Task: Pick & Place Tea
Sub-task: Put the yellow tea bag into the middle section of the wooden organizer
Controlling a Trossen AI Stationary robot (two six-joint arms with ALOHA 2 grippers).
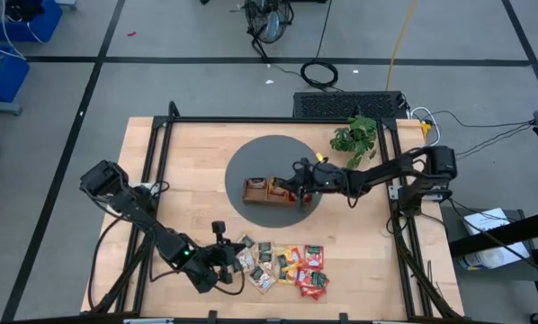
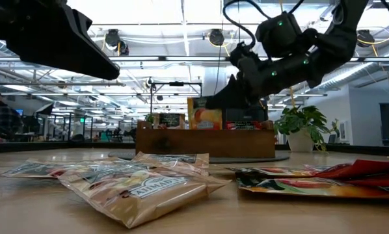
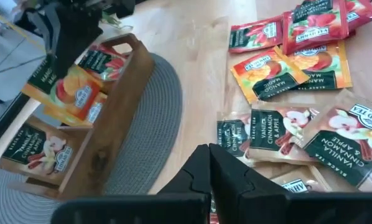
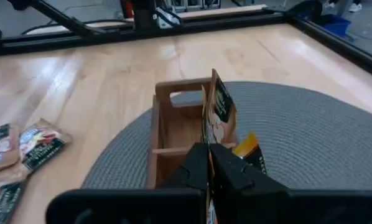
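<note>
Several flat tea sachets [image 1: 282,265], red, orange and cream-green, lie loose on the wood near the front edge [image 3: 279,130]. My left gripper [image 3: 209,152] is shut just left of them [image 1: 226,261], slanting down, clear above the table with nothing between its fingers. A brown three-compartment wooden tray [image 1: 255,200] stands on a round grey mat [image 1: 251,162], with sachets upright in it [image 2: 170,120]. My right gripper [image 4: 209,149] reaches in from the right over the tray [image 1: 296,183], shut on an orange mango sachet [image 3: 68,90]. My right gripper pinches the orange sachet's upper part [image 4: 211,138] between its two fingers. The fingers come nearly level from the table's right, tipped slightly down. The sachet stands on edge in line with the fingers and reaches past their tips. Its lower part [image 2: 205,120] dips behind the tray wall.
A green potted plant [image 1: 354,137] stands at the mat's far right. Black frame rails [image 1: 161,144] run along the table's left, far and right sides. Bare wood [image 1: 188,180] lies left of the mat. Another orange sachet [image 4: 248,146] sits in the tray.
</note>
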